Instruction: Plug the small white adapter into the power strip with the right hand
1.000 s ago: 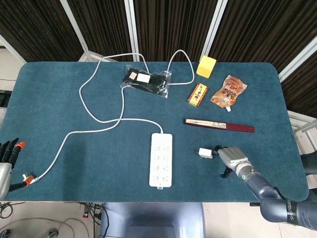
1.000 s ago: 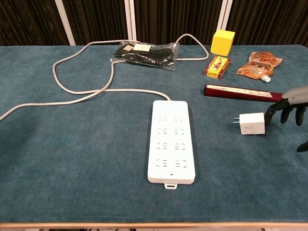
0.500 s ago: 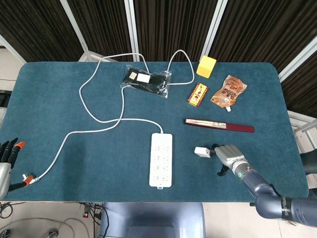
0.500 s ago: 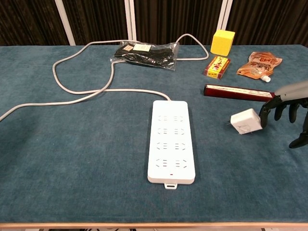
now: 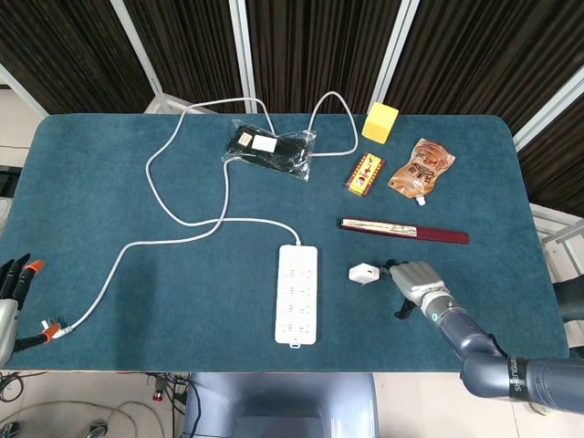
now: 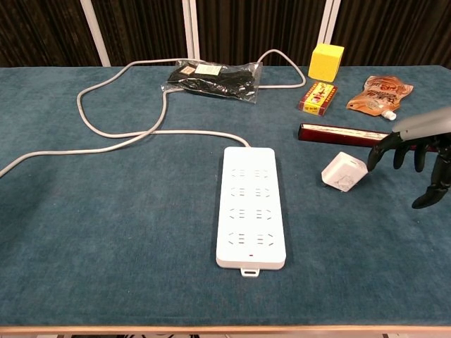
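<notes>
The right hand (image 6: 416,151) is seen low over the blue desk (image 5: 109,192), at its near right part, with the dark fingers (image 6: 386,151) curled downward and the fingertips reaching toward the small white adapter (image 6: 344,172). The adapter is tilted, raised on one edge, and lies just to the left of the hand; the nearest fingertip is at or against its right corner, but whether it is actually pinched cannot be told from either view. In the head view the same adapter (image 5: 363,273) is found directly beside the hand (image 5: 415,283), between it and the power strip (image 5: 297,294).

The power strip (image 6: 254,207) lies flat, further to the left of the hand than the adapter, its sockets facing up and none occupied. Its white cable (image 5: 173,182) is led away from the far end and looped across the desk to the left edge.

Just beyond the hand a long dark red box (image 6: 345,134) is laid crosswise. Further beyond it a small red and yellow packet (image 6: 318,97), an orange pouch (image 6: 379,96) and a yellow cube (image 6: 326,63) are seen. A black item in a clear bag (image 6: 211,79) lies far to the hand's left, at the back.

The left hand (image 5: 11,292) is seen at the desk's left near edge, its thumb over the plug of the white cable, its fingers spread.
</notes>
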`<state>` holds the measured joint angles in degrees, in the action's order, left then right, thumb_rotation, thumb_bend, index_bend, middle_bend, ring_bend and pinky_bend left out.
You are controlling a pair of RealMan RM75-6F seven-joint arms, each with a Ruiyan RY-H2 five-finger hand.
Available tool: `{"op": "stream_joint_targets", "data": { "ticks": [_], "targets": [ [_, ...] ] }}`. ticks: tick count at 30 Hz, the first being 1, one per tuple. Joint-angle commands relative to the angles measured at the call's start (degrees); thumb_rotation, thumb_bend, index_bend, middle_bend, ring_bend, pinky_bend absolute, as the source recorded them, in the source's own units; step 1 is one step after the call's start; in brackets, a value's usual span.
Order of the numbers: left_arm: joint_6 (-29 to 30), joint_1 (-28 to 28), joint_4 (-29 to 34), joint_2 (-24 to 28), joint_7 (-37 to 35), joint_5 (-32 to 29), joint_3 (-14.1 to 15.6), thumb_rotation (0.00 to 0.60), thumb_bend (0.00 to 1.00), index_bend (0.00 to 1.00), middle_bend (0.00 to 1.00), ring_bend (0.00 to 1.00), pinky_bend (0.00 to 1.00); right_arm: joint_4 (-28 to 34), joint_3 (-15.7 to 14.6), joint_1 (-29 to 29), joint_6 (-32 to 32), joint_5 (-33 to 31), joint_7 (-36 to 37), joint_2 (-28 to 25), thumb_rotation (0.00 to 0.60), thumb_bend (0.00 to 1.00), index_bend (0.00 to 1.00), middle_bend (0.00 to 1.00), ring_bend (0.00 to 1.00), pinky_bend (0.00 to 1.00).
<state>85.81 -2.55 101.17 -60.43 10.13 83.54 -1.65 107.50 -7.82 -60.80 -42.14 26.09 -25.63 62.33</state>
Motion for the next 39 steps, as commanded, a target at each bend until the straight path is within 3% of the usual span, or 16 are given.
{"op": "stream_joint_targets", "data": {
  "ticks": [1,8,13,16,20,22,25,34,39],
  "targets": [
    [0.03,0.01,0.0,0.01,-0.01,-0.02,-0.01,0.6,0.09,0.11,0.0,0.0,0.0,0.59,-0.14,-0.2,-1.92,-0.18,-0.8,-0.3,0.6,0.27,0.2,0.14,0.22,0.28],
    [-0.02,0.04,0.17,-0.02,0.42,-0.13,0.06,0.6,0.09,0.11,0.0,0.0,0.0,2.73,-0.94,-1.18,-5.16,-2.88,-3.41,-1.48,0.6,0.27,0.2,0.15,0.22,0.28],
    [0.01,0.07,0.29,-0.14,0.8,-0.25,0.06,0.6,0.09,0.11,0.0,0.0,0.0,3.26,0.17,-0.4,-9.52,-3.01,-3.57,-0.53,0.6,0.27,0.19,0.15,0.22,0.28],
    [0.06,0.1,0.33,-0.18,1.01,-0.35,0.04,0.6,0.09,0.11,0.0,0.0,0.0,2.86,2.12,2.0,-13.79,-1.65,-0.93,1.93,0.6,0.27,0.18,0.15,0.23,0.3],
    [0.2,0.15,0.38,-0.32,1.31,-0.29,0.06,0.6,0.09,0.11,0.0,0.0,0.0,0.31,5.28,7.24,-24.57,1.49,3.1,9.7,0.6,0.27,0.18,0.15,0.27,0.32],
    [0.22,0.17,0.39,-0.27,1.25,-0.3,0.06,0.6,0.09,0.11,0.0,0.0,0.0,-0.34,6.63,8.84,-26.81,1.33,4.61,12.16,0.6,0.27,0.18,0.17,0.29,0.32],
    [0.27,0.2,0.32,-0.21,1.09,-0.5,-0.06,0.6,0.09,0.11,0.0,0.0,0.0,-0.59,8.87,10.43,-28.03,-0.82,6.13,14.55,0.6,0.27,0.18,0.2,0.3,0.32],
    [-0.01,0.11,0.38,-0.15,1.21,-0.92,-0.15,0.6,0.09,0.11,0.0,0.0,0.0,-1.99,11.12,12.18,-29.19,-3.64,3.35,18.58,0.6,0.27,0.18,0.29,0.38,0.33],
    [-0.07,0.11,0.43,-0.13,1.37,-1.16,-0.19,0.6,0.09,0.11,0.0,0.0,0.0,-5.11,12.93,13.39,-31.24,-2.95,2.89,21.95,0.6,0.27,0.26,0.36,0.45,0.37]
  ]
}}
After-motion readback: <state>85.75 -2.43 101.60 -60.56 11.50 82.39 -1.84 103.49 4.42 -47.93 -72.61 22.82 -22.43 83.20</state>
